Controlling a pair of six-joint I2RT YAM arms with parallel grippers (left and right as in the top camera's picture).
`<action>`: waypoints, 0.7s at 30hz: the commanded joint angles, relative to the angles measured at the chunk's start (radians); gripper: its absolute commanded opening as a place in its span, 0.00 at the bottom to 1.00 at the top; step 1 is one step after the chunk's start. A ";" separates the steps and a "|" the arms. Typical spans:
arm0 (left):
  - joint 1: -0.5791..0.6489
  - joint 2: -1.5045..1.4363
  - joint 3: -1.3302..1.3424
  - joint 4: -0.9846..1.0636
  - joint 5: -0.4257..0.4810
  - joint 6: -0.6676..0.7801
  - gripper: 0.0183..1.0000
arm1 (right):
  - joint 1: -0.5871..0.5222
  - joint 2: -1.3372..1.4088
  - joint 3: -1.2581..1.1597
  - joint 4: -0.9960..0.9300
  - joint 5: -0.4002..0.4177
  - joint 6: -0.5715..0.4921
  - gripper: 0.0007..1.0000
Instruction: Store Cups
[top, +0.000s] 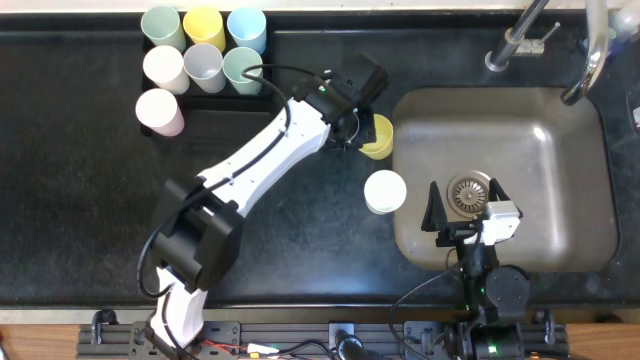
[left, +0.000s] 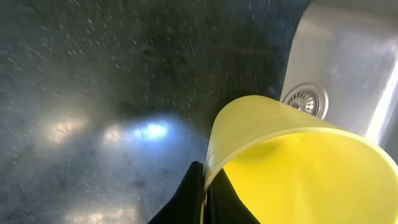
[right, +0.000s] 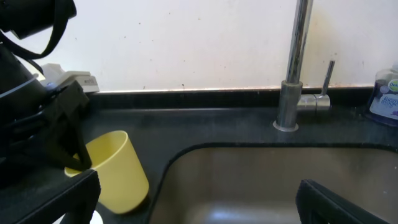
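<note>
- The dark speckled countertop (top: 90, 200) runs the whole width, with a steel sink (top: 560, 150) sunk into its right part. Nothing sits in the basin that I can see, just the drain (top: 468, 192).
- The left arm (top: 270, 150) reaches from the front edge diagonally up to the sink's left rim. Its claw, the left gripper (left: 204, 194), is pinched tight on the wall of a yellow cup (top: 378, 137), one finger inside the rim and one outside.
- That held yellow cup is tilted, right at the counter's edge by the sink's rear left corner. I can't tell whether its base touches the counter. It has nothing in it.
- The black tray (top: 200, 98) sits at the back left of the counter, well apart from the sink. It holds seven upright cups in three rows: green, yellow and blue behind, white, pale grey and green in the middle, pale pink in front. All look empty.
- The right gripper (top: 465, 205) hangs over the basin near the drain, fingers spread wide, gripping nothing.
- A white cup (top: 385, 191) stands on the counter against the sink's left rim, near the yellow one but apart from it.
- A pale pink cup (top: 160, 112) sits in the tray's front left corner.
</note>
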 joint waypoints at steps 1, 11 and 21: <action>0.083 -0.110 0.043 -0.027 -0.069 -0.011 0.02 | -0.006 -0.007 -0.005 0.005 0.001 0.000 1.00; 0.493 -0.277 0.043 -0.282 -0.082 -0.018 0.02 | -0.006 -0.007 -0.005 0.005 0.001 0.000 1.00; 0.646 -0.267 -0.019 -0.343 -0.089 -0.018 0.02 | -0.006 -0.007 -0.005 0.005 0.001 0.000 1.00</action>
